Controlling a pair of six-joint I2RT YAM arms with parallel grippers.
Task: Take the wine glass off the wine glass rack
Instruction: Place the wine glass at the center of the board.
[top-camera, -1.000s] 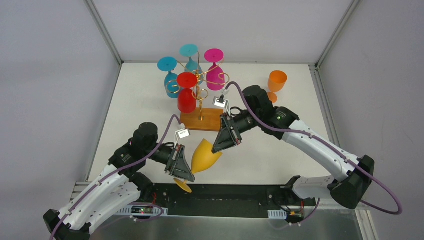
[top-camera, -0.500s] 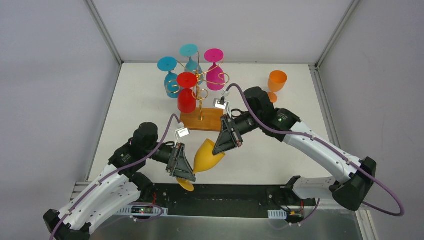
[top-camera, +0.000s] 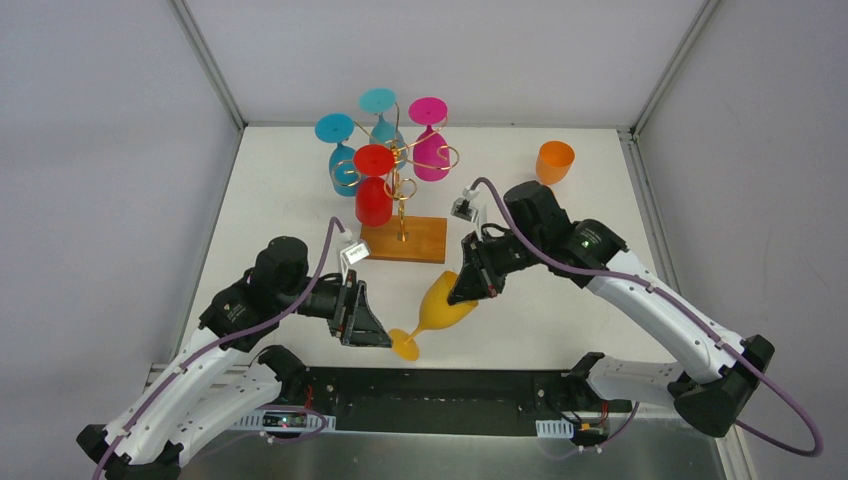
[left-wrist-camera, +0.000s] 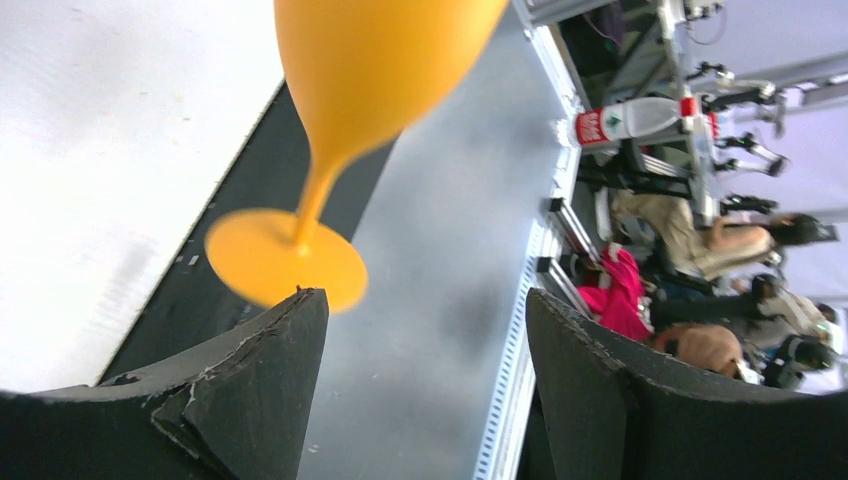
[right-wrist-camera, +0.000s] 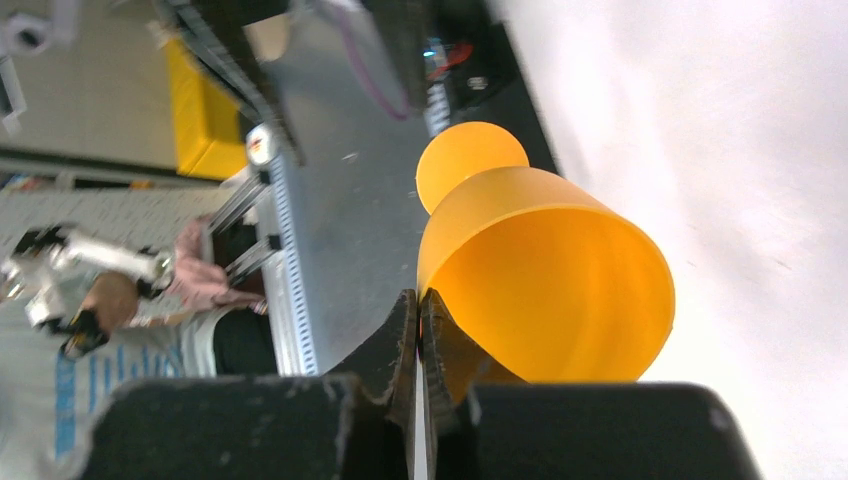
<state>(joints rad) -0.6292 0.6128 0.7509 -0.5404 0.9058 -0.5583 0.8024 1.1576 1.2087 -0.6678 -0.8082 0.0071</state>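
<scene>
The wine glass rack (top-camera: 402, 190), gold wire on an orange-brown wooden base (top-camera: 420, 243), stands at the table's middle back. Two blue, one pink and one red wine glass (top-camera: 373, 186) hang on it upside down. My right gripper (top-camera: 468, 288) is shut on the rim of an orange wine glass (top-camera: 437, 310) and holds it tilted in front of the rack, its foot toward the near edge. The glass's open bowl (right-wrist-camera: 545, 275) shows in the middle of the right wrist view, one finger inside it. My left gripper (top-camera: 378, 328) is open, just left of the glass's foot (left-wrist-camera: 285, 258).
An orange cup (top-camera: 554, 161) stands at the back right of the table. A black strip and the arm bases run along the near edge. People and equipment show beyond the table in the wrist views.
</scene>
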